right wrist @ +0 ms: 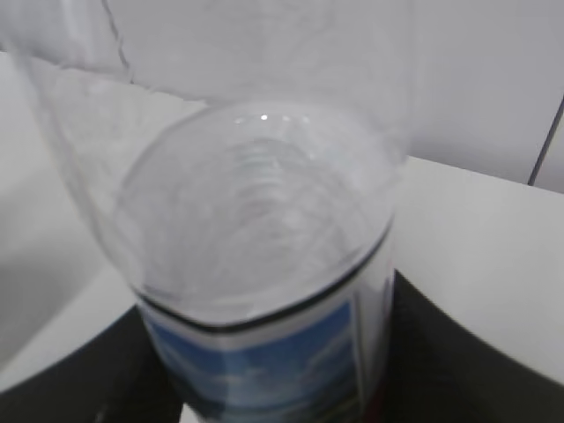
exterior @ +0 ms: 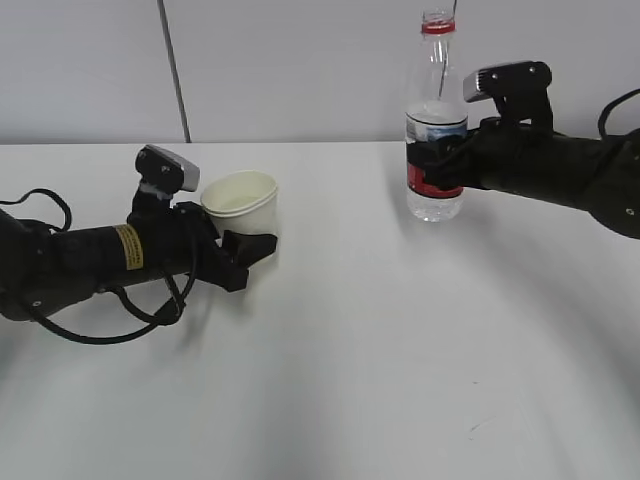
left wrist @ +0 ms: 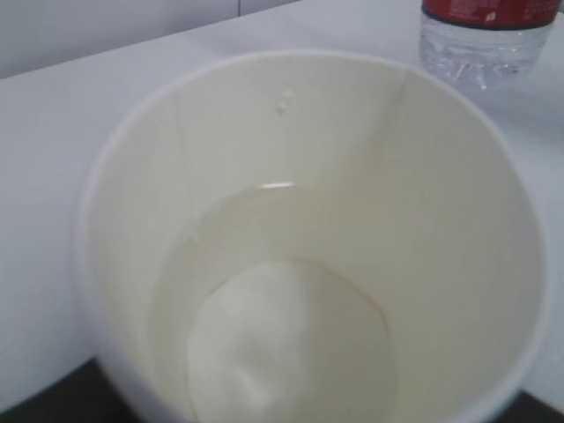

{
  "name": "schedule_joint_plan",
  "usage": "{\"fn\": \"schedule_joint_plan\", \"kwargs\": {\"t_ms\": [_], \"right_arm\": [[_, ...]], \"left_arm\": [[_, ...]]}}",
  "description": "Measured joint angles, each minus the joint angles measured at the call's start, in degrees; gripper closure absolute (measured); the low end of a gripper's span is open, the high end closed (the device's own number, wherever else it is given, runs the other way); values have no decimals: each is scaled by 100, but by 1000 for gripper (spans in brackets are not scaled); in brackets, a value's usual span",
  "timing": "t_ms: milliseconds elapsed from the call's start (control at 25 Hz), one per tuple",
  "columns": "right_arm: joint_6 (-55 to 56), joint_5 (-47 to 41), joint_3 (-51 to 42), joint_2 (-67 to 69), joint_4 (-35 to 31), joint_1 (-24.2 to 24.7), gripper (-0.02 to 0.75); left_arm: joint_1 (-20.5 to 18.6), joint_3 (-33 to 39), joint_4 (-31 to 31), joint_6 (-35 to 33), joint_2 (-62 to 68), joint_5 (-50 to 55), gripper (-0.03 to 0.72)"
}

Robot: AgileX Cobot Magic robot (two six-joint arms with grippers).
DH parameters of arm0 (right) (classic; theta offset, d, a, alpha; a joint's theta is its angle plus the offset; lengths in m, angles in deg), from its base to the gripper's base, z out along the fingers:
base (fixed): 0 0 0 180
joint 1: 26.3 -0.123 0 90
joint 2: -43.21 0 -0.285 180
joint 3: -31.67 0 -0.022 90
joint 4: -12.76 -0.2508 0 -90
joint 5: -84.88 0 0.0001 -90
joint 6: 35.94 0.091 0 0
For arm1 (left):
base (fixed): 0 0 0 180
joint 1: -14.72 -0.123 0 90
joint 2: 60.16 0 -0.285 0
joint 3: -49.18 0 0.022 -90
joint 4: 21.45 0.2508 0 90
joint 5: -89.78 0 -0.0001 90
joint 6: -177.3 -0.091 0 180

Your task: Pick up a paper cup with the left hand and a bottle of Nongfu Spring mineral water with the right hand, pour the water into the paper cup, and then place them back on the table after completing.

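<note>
Water (left wrist: 264, 229) pools shallow in the paper cup (exterior: 241, 205) clamped by the left hand (exterior: 250, 245); right hand (exterior: 452, 160) grips the upright, uncapped bottle (exterior: 436, 120) (part full) far right above the table (exterior: 400, 350), whose near half lies open.

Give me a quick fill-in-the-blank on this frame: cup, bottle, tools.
1. The left tool grips the paper ____.
2. The bottle in the right tool is ____, its neck open with no cap.
3. The paper cup holds a little ____ at the bottom.
4. The bottle's lower label band is ____.

Missing words: cup; upright; water; red
</note>
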Motion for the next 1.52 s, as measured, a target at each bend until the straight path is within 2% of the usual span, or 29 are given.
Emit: {"fn": "schedule_joint_plan", "kwargs": {"t_ms": [800,1200,1520], "right_arm": [[13,254,0,0,-381,132,328],[13,418,0,176,-459,132,328],[-9,734,0,566,-577,132,328]], "left_arm": [[-1049,0,-503,-716,0,2,282],[-1066,0,-761,-1093,0,6,282],[-1066,-218,-788,-1115,0,18,282]]}}
